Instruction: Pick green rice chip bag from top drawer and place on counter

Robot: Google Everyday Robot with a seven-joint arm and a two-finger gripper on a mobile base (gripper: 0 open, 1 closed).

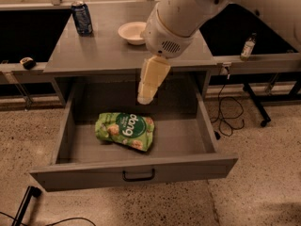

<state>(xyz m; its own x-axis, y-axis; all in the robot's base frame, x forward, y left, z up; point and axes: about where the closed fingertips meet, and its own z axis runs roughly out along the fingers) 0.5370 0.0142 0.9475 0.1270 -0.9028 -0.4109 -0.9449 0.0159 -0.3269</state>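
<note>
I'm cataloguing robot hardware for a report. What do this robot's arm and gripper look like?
The arm is a bulky white shell of rounded segments, with a small dotted vent grille on the wrist housing. The gripper, above the open drawer, is pale cream, slim and tapering to a rounded tip. No cables show.

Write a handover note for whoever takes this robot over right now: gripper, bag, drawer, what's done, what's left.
Gripper: pointing down over the open wide grey metal top drawer, above the bag and apart from it.
Crinkly light-green rice chip bag: lying on the drawer floor, left of centre.
Done: drawer open.
Left: grasp the bag, lift it, set it on the flat grey counter.
</note>
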